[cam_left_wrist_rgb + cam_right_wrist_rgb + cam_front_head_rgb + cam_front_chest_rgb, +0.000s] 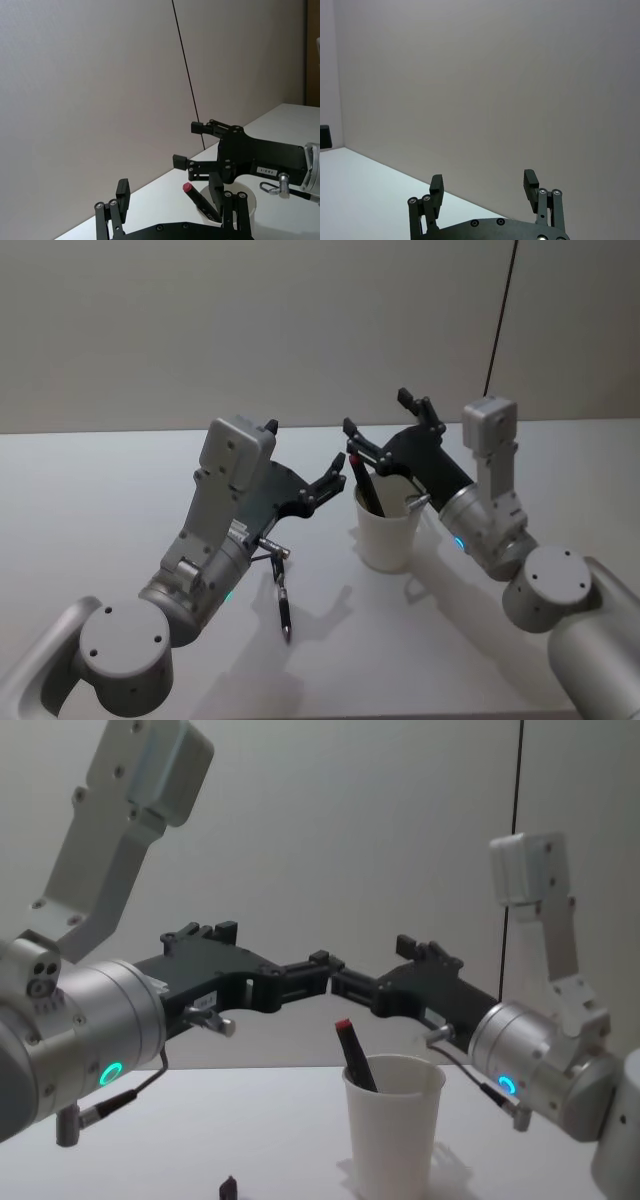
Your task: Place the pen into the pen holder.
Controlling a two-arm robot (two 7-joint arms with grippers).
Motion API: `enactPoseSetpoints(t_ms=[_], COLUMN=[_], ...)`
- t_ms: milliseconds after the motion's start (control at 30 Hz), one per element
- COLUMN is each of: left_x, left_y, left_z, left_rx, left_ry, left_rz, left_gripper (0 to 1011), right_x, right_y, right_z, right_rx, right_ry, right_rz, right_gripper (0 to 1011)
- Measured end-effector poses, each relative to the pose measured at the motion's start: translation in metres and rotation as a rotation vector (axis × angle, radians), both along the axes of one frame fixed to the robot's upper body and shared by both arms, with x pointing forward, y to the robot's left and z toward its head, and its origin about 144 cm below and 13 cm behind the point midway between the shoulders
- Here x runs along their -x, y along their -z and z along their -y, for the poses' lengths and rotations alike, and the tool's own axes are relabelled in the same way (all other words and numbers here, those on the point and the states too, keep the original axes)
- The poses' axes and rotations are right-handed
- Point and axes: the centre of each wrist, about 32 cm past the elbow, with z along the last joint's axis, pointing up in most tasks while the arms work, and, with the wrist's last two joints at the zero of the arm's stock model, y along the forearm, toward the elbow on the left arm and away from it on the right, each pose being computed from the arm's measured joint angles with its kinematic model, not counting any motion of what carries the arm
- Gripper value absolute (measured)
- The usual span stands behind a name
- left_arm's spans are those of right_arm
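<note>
The pen holder (388, 532) (393, 1135) is a white paper cup standing upright on the table. A dark pen (366, 484) (355, 1057) (199, 200) with a red end leans inside it, the red end sticking above the rim. A second dark pen (282, 602) (229, 1187) lies flat on the table, nearer me and left of the cup. My left gripper (322, 485) (270, 948) (169, 192) hovers open just left of the cup's rim, holding nothing. My right gripper (378, 412) (372, 963) (483, 182) (188, 145) is open and empty above the cup's far right side.
A pale table (120, 500) runs back to a plain wall. A dark vertical seam runs down the wall at the back right. Both forearms flank the cup closely.
</note>
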Motion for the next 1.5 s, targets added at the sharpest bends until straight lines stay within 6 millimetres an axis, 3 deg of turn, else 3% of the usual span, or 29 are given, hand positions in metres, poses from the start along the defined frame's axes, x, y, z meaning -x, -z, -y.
enactPoseSetpoints(t_ms=[533, 933, 1500], left_x=[0.000, 0.000, 0.000], left_y=[0.000, 0.000, 0.000], left_z=[0.000, 0.000, 0.000], left_rx=[0.000, 0.000, 0.000], left_ry=[0.000, 0.000, 0.000], left_rz=[0.000, 0.000, 0.000], left_gripper=[1004, 1004, 1004], right_x=[0.026, 0.060, 0.100], right_y=[-0.022, -0.040, -0.046], right_z=[0.012, 0.026, 0.050], right_rx=[-0.075, -0.119, -0.124], right_ry=[0.125, 0.255, 0.351], right_rz=[-0.016, -0.083, -0.165], right_gripper=[1001, 1001, 1001])
